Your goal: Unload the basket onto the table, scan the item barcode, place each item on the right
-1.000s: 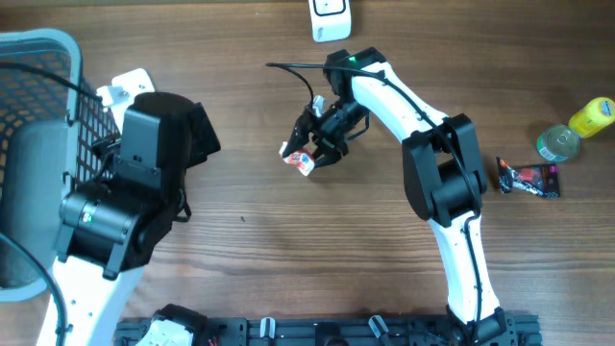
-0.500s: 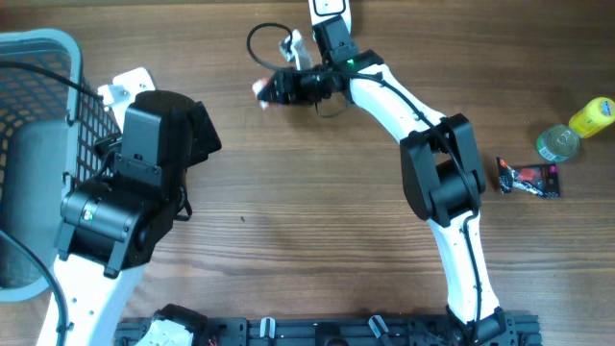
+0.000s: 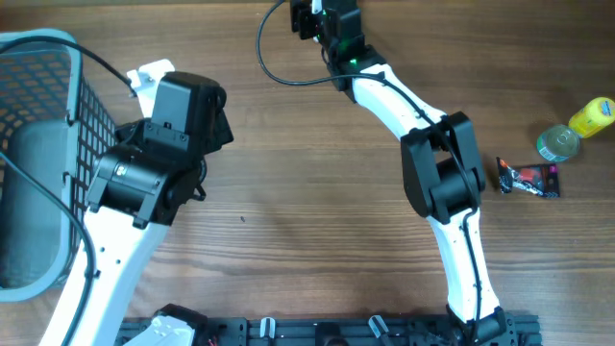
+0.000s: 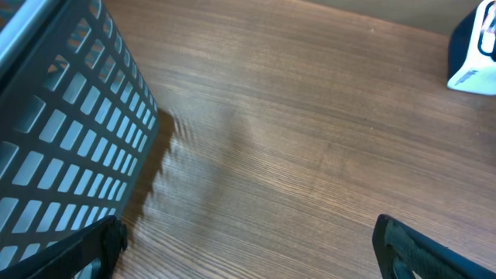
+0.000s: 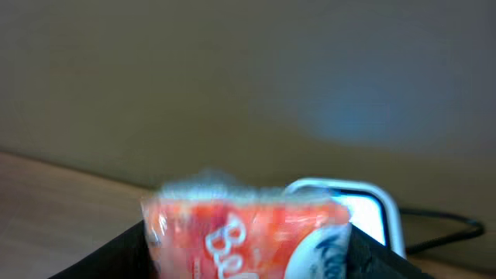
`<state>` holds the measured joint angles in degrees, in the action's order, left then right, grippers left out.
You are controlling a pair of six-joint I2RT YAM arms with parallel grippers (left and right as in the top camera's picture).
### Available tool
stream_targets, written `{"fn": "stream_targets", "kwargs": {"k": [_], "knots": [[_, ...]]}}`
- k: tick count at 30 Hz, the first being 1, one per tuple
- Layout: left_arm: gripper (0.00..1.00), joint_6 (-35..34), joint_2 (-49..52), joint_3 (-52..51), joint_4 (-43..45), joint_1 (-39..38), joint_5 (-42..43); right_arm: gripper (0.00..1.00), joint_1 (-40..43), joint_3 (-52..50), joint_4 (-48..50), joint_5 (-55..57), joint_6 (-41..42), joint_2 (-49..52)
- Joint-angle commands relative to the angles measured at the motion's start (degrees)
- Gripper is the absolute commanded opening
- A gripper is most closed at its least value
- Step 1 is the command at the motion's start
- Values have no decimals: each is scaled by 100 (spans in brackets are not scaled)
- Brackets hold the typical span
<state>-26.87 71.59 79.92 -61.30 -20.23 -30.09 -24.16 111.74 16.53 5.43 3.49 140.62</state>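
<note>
Item: Your red-orange snack packet with white lettering (image 5: 248,232) hung above the far edge of the brown wooden table (image 3: 288,240), blurred in the right wrist view.
Right fingers: The right gripper (image 3: 309,17) had its dark fingers (image 5: 133,263) against both ends of the packet, pinching it as far as the blur let you judge.
Left fingers: The left gripper (image 4: 256,252) was spread wide and empty over the table, beside the grey-blue plastic mesh basket (image 4: 70,116).
Scanner: The white box-shaped scanner with a pale blue window (image 5: 364,217) stood just behind the packet, straight ahead of the right fingers.
Long axis: The packet lay crosswise, its long side running from one finger to the other, lettered face toward the wrist camera.
Barcode: Not visible; you could not tell whether it faced the scanner.
Nearer arm: The right, by far; the left arm stood well apart, near the basket.
Next move, a judgement: Presenting the code probably turned on squaring the packet's far face to the window ahead, not on any sideways reach.
</note>
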Motion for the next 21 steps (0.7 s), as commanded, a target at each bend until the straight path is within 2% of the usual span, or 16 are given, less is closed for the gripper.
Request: {"fn": "stream_targets", "kwargs": {"k": [1,7,10,14,19,21], "knots": [[100,-55,11,-9,22,22,2,73,157,31,348,249,-197,514],[100,-55,11,-9,22,22,0,69,223,33,839,234,-199,844],[100,-55,11,-9,22,22,-160,80,168,33,955,223,-428,841],[100,-55,11,-11,24,22,-216,95,-55,33,826,260,-1276,710],[100,-55,11,-11,55,22,-212,100,-269,33,566,684,-1298,378],[100,-55,7,-9,57,22,-214,100,-358,33,61,649,-1300,151]]}}
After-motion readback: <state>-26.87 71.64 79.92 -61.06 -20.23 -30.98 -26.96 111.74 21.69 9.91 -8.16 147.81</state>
